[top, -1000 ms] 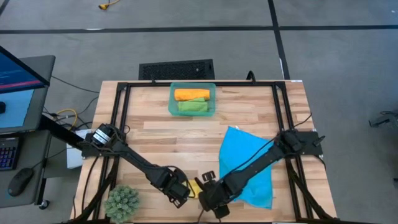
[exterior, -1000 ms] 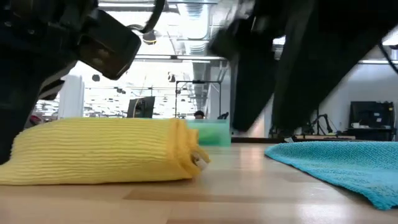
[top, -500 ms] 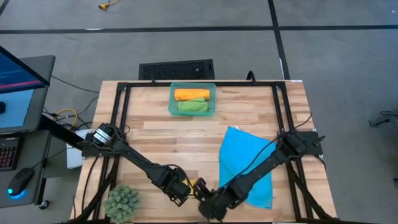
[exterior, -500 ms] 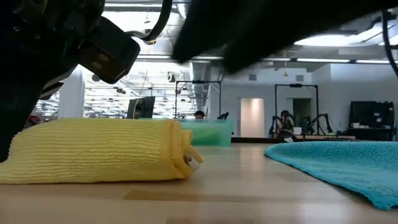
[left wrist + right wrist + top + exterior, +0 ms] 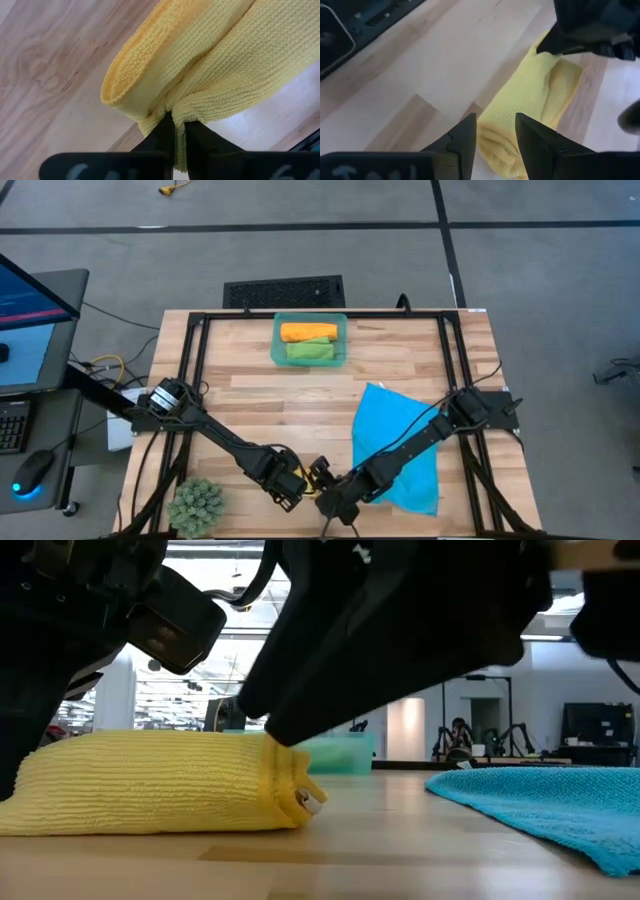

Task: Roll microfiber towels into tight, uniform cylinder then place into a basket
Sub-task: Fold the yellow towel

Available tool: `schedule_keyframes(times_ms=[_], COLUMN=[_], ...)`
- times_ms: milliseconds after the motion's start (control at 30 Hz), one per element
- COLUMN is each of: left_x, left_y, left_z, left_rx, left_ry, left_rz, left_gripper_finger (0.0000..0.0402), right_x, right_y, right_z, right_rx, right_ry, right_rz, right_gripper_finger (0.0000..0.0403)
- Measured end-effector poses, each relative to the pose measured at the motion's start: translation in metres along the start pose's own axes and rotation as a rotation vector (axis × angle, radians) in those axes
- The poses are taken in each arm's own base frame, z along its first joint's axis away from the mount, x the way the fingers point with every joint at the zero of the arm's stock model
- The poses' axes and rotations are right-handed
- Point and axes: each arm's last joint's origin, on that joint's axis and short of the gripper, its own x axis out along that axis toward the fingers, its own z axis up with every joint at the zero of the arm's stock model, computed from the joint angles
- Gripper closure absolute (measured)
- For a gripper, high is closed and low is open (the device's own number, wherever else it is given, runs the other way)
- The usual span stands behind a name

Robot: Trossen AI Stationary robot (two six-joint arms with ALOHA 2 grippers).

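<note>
Yellow towel (image 5: 160, 780), rolled, lies at the counter's (image 5: 260, 395) near edge, left hand (image 5: 174, 131) clamped on one end. Right hand (image 5: 496, 131), fingers apart, straddles the other end; next it must close there after the left hand lets go.

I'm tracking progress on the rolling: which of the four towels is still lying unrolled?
The blue towel, spread flat on the table by the right arm. The orange towel and green towel sit rolled in the basket; the yellow towel is rolled between both grippers.
</note>
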Motion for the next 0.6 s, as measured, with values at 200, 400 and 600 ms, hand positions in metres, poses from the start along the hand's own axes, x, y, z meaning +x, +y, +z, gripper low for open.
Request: schedule_keyframes(times_ms=[200,400,600], left_x=[0.000,0.000,0.000], left_y=[0.000,0.000,0.000], left_z=[0.000,0.000,0.000], left_rx=[0.001,0.003,0.003], left_ry=[0.000,0.000,0.000], left_rz=[0.000,-0.001,-0.001], left_gripper_finger=[0.0391,0.0391,0.0391], right_x=[0.008,0.007,-0.001], right_y=[-0.005,-0.001,0.006], right_z=[-0.013,-0.010,0.009], right_rx=[0.067,0.068,0.019], right_ry=[-0.011,-0.046,-0.122], right_rz=[0.023,0.021,0.019], right_gripper_finger=[0.0248,0.0248,0.0249])
